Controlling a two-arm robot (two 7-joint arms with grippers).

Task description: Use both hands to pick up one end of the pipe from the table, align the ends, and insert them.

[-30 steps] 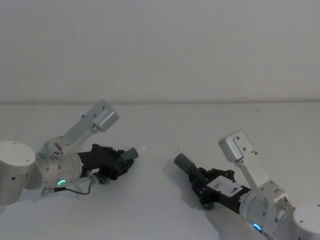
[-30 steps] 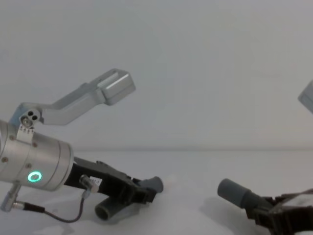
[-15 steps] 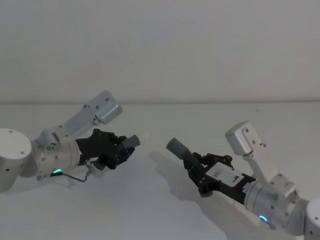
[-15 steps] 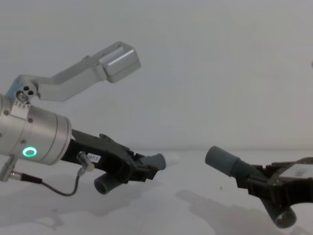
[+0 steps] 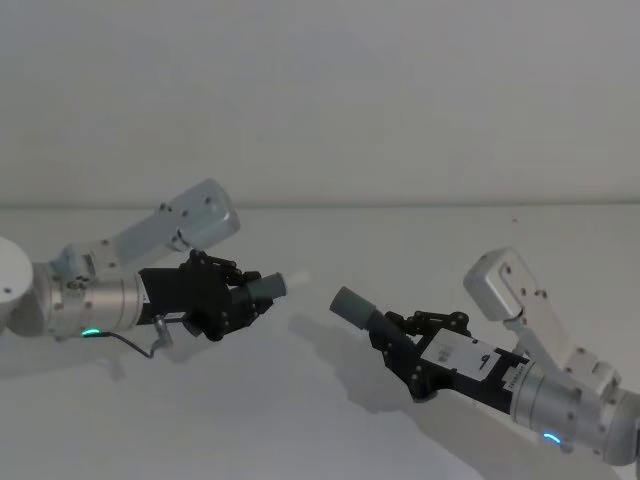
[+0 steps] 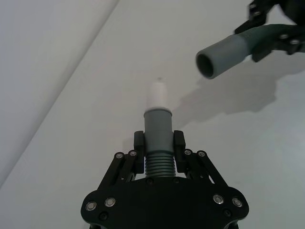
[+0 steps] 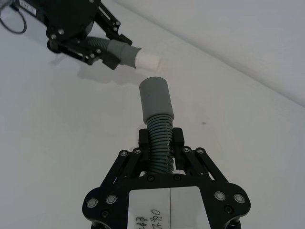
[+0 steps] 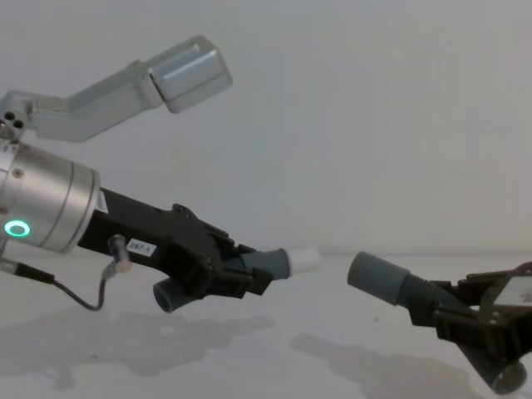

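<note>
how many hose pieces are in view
2. The white-tipped hose is clamped in the left gripper, the hollow-cuffed hose in the right gripper; their ends face each other, apart.

Left gripper and right gripper: black, the right with a white label printed black. Left hose and right hose: dark grey, ribbed. Left cuff and right cuff: plain grey, the left with a white tip. The table is plain white. Left arm: silver, 1 green light ring.

Head camera looks down on the tabletop, chest camera low across it, wrist cameras close behind left pincer and right pincer; all share the gap in the pipe.
</note>
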